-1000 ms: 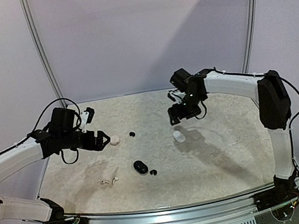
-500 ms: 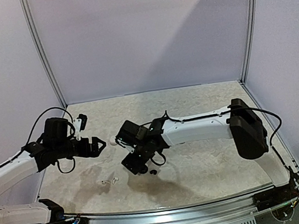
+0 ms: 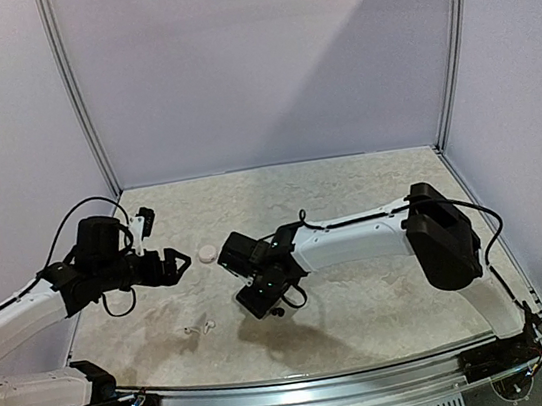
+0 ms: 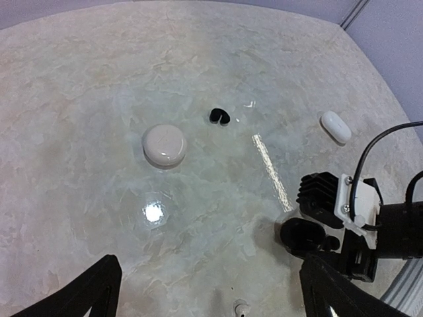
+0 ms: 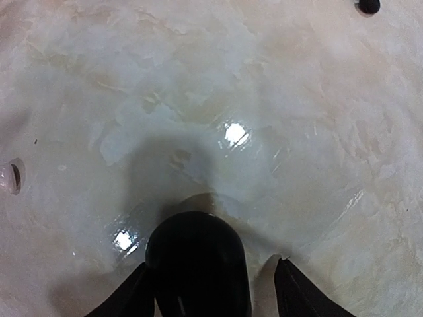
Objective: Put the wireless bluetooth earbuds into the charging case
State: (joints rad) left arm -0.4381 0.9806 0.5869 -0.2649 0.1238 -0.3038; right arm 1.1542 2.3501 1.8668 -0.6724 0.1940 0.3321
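Note:
My right gripper (image 3: 263, 301) is open and low over the table. Its jaws straddle a glossy black pebble-shaped case (image 5: 197, 264); the left finger (image 5: 129, 297) is against the case and the right finger (image 5: 297, 290) stands a little off it. My left gripper (image 3: 175, 266) is open and empty, beside a round pale case (image 3: 203, 253), which also shows in the left wrist view (image 4: 164, 145). One black earbud lies beyond the pale case. One black earbud (image 3: 279, 312) lies by the right gripper. White earbuds (image 3: 199, 327) lie near the front left.
A white oval case (image 4: 336, 127) lies at the far right of the left wrist view; the right arm hides it from above. The right forearm (image 3: 357, 236) stretches across the table's middle. A white earbud (image 5: 8, 177) lies at the left edge of the right wrist view.
My right arm has swung from the back right down to the black case at centre and settled its jaws around it. My left gripper has drawn back slightly to the left.

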